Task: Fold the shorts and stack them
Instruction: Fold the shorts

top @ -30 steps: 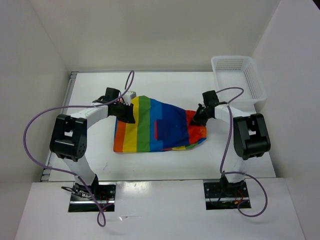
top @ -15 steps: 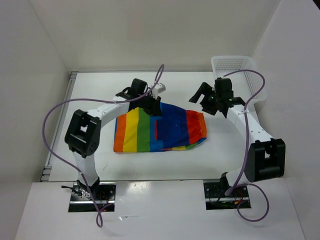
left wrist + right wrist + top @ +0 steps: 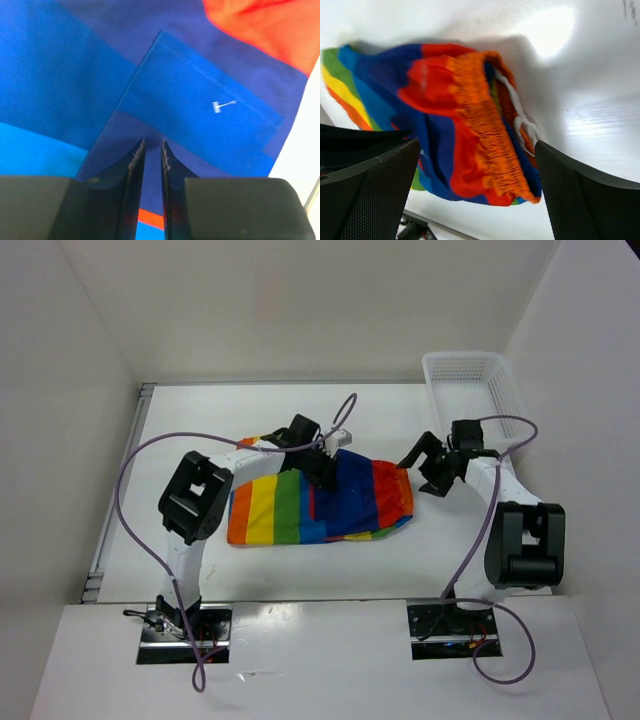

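The rainbow-striped shorts (image 3: 290,510) lie flat mid-table, with the orange waistband (image 3: 487,130) and white drawstring (image 3: 520,117) at their right end. My left gripper (image 3: 326,470) is low over the blue middle of the shorts (image 3: 200,85). Its jaws stand a narrow slit apart and hold nothing. A bit of the upper left edge shows beyond that arm (image 3: 255,443). My right gripper (image 3: 424,466) hovers just right of the waistband. It is wide open (image 3: 476,145) and holds nothing.
A white mesh basket (image 3: 463,357) stands at the back right corner. White walls close in the table on the left, back and right. Purple cables loop above both arms.
The right gripper opened, let go of the waistband end and drew away to the right. The left gripper travelled right from the shorts' upper left corner to their middle.
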Available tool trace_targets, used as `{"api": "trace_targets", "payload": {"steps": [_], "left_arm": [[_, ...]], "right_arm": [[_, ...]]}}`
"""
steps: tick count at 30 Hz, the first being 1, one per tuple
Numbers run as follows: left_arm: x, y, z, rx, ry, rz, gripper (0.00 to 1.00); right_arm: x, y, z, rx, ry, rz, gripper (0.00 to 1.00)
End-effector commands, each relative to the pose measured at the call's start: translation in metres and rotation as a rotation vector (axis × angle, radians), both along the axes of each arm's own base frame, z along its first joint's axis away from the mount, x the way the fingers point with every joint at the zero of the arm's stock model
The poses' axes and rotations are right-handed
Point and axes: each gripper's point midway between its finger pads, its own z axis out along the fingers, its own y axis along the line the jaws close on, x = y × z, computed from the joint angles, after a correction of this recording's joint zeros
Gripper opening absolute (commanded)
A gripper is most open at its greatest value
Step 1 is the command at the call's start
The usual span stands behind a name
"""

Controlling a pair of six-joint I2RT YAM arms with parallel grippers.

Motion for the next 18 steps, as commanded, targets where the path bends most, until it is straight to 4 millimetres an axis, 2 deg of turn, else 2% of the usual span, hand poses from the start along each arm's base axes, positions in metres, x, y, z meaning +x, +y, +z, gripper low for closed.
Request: {"api": "trace_targets", "payload": {"steps": [1,3,7,13,14,15,18], "left_arm": [[0.004,0.001,-0.013,0.013,-0.005,0.005,0.25],[-0.006,0.007,-0.033,0.041,0.039,0.005,0.25],[-0.016,0.011,-0.046,0.053,0.073,-0.001,0.25],[-0.015,0.011,-0.044,0.052,0.072,-0.001,0.25],[-0.017,0.012,-0.049,0.062,0.089,-0.001,0.25],[-0.019,0.011,-0.049,0.054,0.094,-0.008,0.25],[-0.019,0.01,-0.051,0.048,0.098,-0.013,0.25]], "right_arm": [[-0.008,0.01,-0.025,0.043,0.037,0.057,1.0],[-0.015,0.013,-0.036,0.061,0.066,0.055,1.0],[-0.02,0.015,-0.057,0.078,0.115,0.051,0.99],[-0.034,0.015,-0.074,0.107,0.176,-0.029,0.98],[-0.037,0.016,-0.077,0.107,0.185,-0.029,0.95],[-0.039,0.015,-0.078,0.103,0.185,-0.041,0.95],[-0.042,0.02,-0.082,0.119,0.187,-0.04,0.87]]}}
